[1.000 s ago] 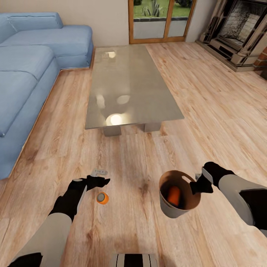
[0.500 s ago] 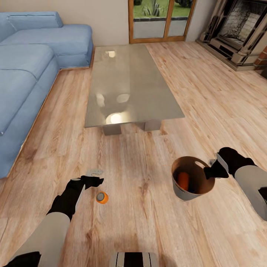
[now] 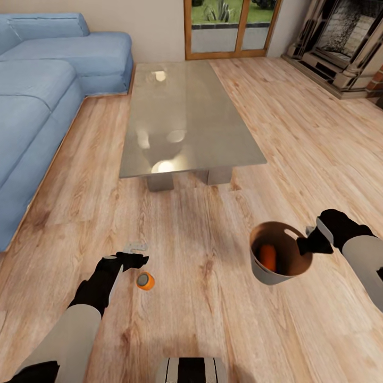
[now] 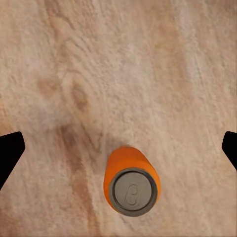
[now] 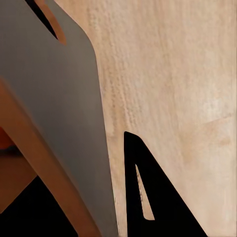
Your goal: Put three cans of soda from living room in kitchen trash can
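Since a second ago, the right end effector [image 3: 310, 246] has been carrying the tash can [image 3: 264, 273] outward to the robot's right and a little farther from the trunk, and the bin is now sitting more upright than before. That end effector is pinching the bin's rim on the side nearest the right arm, one finger [image 5: 148, 197] showing dark against the pale grey outer wall in the right wrist view, with the coppery inside of the wall on the other side of it. One orange can of soda [image 3: 268, 257] is lying inside the bin, leaning against its brown inner wall (whether another can is lying under it, I cannot tell).

Meanwhile the left end effector [image 3: 136, 254] is hovering low over the wood floor [image 3: 202, 319], having drifted slightly toward the left arm's side. Its fingers are spread wide, the two dark tips [image 4: 9, 153] showing at opposite edges of the left wrist view with a second can of soda showing between them. This second can is standing on the floor just beside that end effector, apart from it and nearer the trunk, its grey metal top facing up.

Beyond both arms, the glass coffee table [image 3: 186, 117] is standing in the middle of the living room, with the blue sofa [image 3: 37, 106] along its left, the wood-framed glass doors [image 3: 231, 26] behind it, and the fireplace [image 3: 346, 42] at far right.
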`<state>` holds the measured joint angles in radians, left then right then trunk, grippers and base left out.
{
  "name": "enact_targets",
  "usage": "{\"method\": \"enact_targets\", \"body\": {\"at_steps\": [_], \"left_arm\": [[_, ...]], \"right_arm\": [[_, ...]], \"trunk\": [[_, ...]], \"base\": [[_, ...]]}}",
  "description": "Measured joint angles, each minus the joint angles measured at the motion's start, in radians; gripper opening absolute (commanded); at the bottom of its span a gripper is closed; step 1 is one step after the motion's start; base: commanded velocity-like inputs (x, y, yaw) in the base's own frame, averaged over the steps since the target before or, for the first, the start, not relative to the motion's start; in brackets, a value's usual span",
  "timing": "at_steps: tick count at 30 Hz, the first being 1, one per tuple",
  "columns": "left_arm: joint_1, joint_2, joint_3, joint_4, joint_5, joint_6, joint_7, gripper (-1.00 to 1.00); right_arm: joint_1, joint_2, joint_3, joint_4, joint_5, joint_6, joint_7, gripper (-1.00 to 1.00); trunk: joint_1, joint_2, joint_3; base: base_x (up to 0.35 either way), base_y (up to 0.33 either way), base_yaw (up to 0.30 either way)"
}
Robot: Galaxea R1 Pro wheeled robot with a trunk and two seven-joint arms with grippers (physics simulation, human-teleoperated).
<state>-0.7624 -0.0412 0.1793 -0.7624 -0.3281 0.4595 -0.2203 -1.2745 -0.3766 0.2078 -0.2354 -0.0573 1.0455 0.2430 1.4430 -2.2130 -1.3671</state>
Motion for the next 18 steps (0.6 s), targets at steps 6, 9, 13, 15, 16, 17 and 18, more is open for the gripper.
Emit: {"method": "enact_targets", "body": {"at_steps": [6,9,13,15,16,17,18], "left_arm": [[0.0,-0.003,-0.001,-0.002,0.004,0.083,0.002,1.0],[0.0,-0.004,-0.001,-0.002,0.006,0.104,0.002,1.0],[0.0,-0.007,-0.001,-0.001,0.005,0.109,0.004,1.0],[0.0,-0.007,-0.002,0.0,0.005,0.109,0.004,1.0],[0.0,-0.009,-0.002,0.0,0.005,0.11,0.005,1.0],[0.0,-0.009,-0.002,0.0,0.004,0.11,0.005,1.0],[0.0,-0.012,-0.002,0.0,0.004,0.11,0.005,1.0]], "right_arm": [[-0.023,-0.002,0.004,0.005,0.032,0.0,0.001,-1.0],[-0.046,-0.003,0.005,0.009,0.042,0.0,0.001,-1.0],[-0.07,-0.011,-0.004,0.011,0.019,0.002,0.003,-1.0],[-0.072,-0.015,0.002,0.013,0.029,0.001,0.003,-1.0],[-0.073,-0.017,0.005,0.013,0.038,0.0,0.002,-1.0],[-0.073,-0.017,0.008,0.013,0.045,0.0,0.002,-1.0],[-0.074,-0.018,0.009,0.014,0.046,0.0,0.001,-1.0]], "trunk": [[0.004,-0.007,-0.003],[0.004,-0.007,-0.003],[0.019,-0.035,-0.016],[0.027,-0.049,-0.022],[0.031,-0.056,-0.025],[0.035,-0.063,-0.028],[0.038,-0.07,-0.031]], "base": [[0.0,0.0,0.0],[0.0,0.0,0.0],[0.0,0.0,0.0],[0.0,0.0,0.0],[0.0,0.0,0.0],[0.0,0.0,0.0],[0.0,0.0,0.0]]}}
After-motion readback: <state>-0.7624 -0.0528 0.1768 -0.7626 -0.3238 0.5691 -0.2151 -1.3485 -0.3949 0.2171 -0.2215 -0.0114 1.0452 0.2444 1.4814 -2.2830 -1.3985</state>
